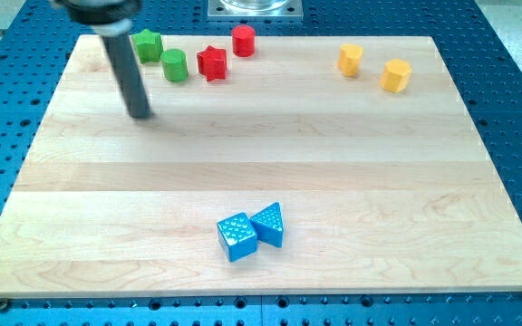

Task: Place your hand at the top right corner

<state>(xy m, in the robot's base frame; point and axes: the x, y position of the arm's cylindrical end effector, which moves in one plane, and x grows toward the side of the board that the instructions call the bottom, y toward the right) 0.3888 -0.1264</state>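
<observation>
So my tip point(140, 115) is sitting on the wooden board point(261, 163) way over in the upper-left area, with the dark rod leaning up toward the view's top-left edge. There's no hand or claw on this thing to open or close, just the bare rod end, and it's not touching any block.

Closest to it is the green block point(147, 44), some kind of knobbly shape, at roughly 12 o'clock from the tip and right next to the rod's shaft. The green cylinder point(174, 65) is at about 1 o'clock from the tip, just beside the first green one. Carry on toward 3 o'clock from there and you hit the red star point(212, 62), then the red cylinder point(244, 41) a little up at its 1 o'clock.

The top right corner point(433, 41) of the board, which is where the task points, is well apart from the tip, far off at around 2 to 3 o'clock. Near that corner sit two yellow blocks: a yellow block point(351, 59) that looks hexagonal-ish, and another yellow hexagon point(395, 75) at its 4 o'clock.

Down at the view's bottom middle, a blue cube point(236, 237) and a blue triangle point(269, 224) are touching, triangle at the cube's 2 o'clock.
</observation>
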